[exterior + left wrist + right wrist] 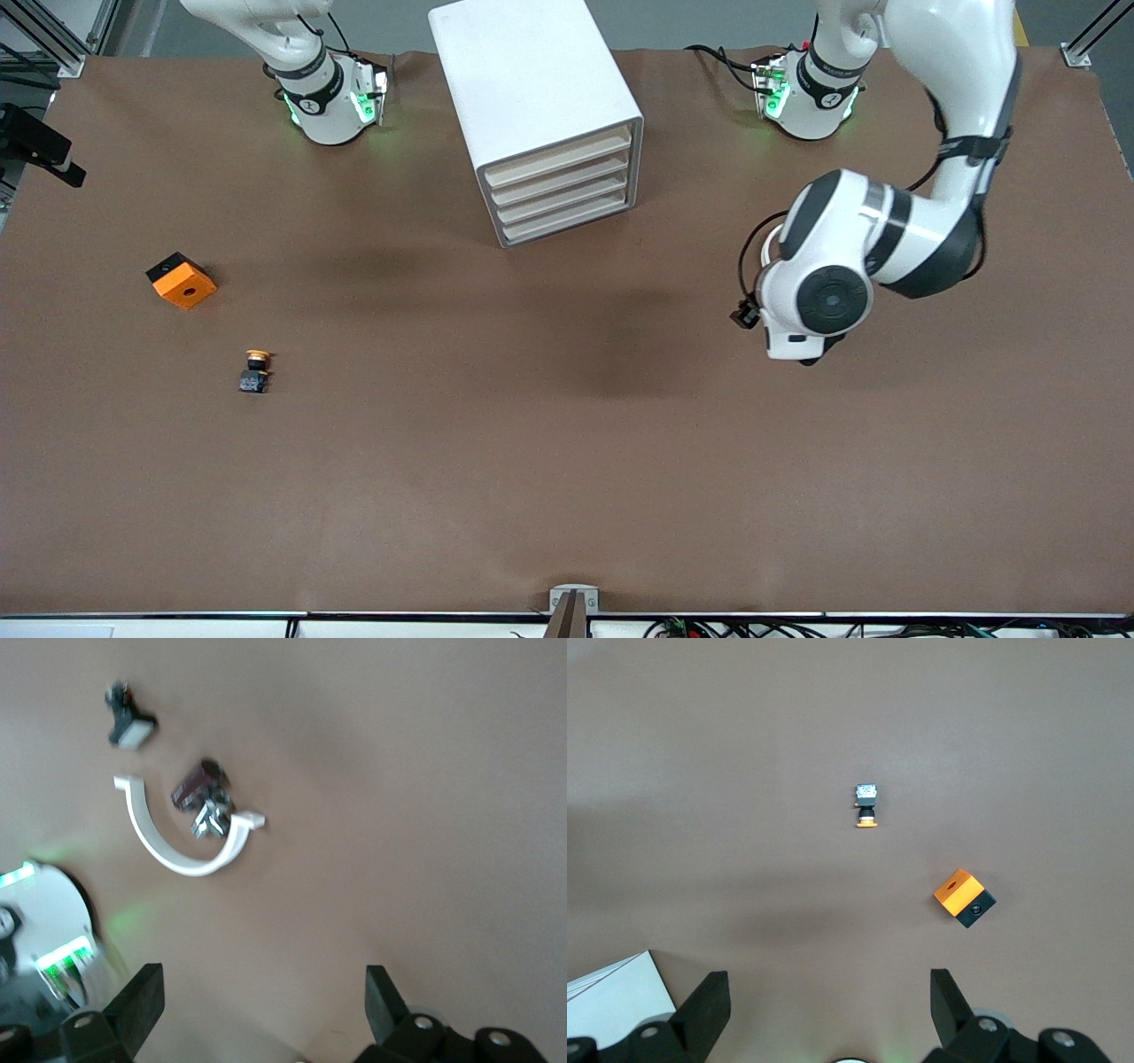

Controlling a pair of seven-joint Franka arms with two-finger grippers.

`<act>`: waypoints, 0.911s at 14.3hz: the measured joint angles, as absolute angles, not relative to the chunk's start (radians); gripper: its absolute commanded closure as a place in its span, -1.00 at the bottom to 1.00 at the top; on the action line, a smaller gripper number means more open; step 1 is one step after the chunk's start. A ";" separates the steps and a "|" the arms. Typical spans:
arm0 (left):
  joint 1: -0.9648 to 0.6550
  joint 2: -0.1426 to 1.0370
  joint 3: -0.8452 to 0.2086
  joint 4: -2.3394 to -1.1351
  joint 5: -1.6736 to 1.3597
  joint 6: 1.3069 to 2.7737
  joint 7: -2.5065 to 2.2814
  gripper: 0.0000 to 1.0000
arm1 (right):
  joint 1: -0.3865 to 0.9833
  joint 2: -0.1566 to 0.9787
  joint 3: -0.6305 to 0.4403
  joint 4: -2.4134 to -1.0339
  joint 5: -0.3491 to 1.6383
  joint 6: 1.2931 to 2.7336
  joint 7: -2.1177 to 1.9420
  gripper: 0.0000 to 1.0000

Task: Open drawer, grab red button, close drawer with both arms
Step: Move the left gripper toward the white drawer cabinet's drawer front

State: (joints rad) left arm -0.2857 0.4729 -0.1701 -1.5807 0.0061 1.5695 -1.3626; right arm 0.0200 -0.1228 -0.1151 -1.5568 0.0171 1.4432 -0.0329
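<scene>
The white cabinet (532,80) stands midway between the two arm bases. Its four cream drawer fronts (560,182) are stacked and all shut. A corner of the cabinet shows in the right wrist view (607,1001). No red-capped button is in view. My left gripper (261,981) is open and empty over bare table at the left arm's end. In the front view it is mostly hidden under its wrist (811,354). My right gripper (828,985) is open and empty, high over the table beside the cabinet. It shows at the left edge of the front view.
An orange-yellow capped button (255,370) (866,806) and an orange cube with a hole (182,281) (964,897) lie toward the right arm's end. A white curved bracket (177,846) and small cable clips (202,793) lie by the left arm's base (44,930).
</scene>
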 measured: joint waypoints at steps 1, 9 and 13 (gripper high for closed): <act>-0.309 0.499 -0.171 -1.569 -0.007 1.570 -1.459 -1.00 | 0.020 -0.123 -0.115 -1.557 0.017 1.443 -0.033 -1.00; -0.366 0.668 -0.170 -1.550 -0.454 1.569 -1.949 -1.00 | 0.020 -0.123 -0.115 -1.557 0.017 1.445 -0.033 -1.00; -0.410 0.728 -0.170 -1.546 -0.625 1.569 -1.982 -1.00 | 0.020 -0.123 -0.115 -1.555 0.017 1.449 -0.033 -1.00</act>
State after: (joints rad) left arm -0.4099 0.7277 -0.1696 -1.5463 -0.6247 1.5695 -1.9815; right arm 0.0200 -0.1230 -0.1152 -1.5551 0.0174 1.4490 -0.0329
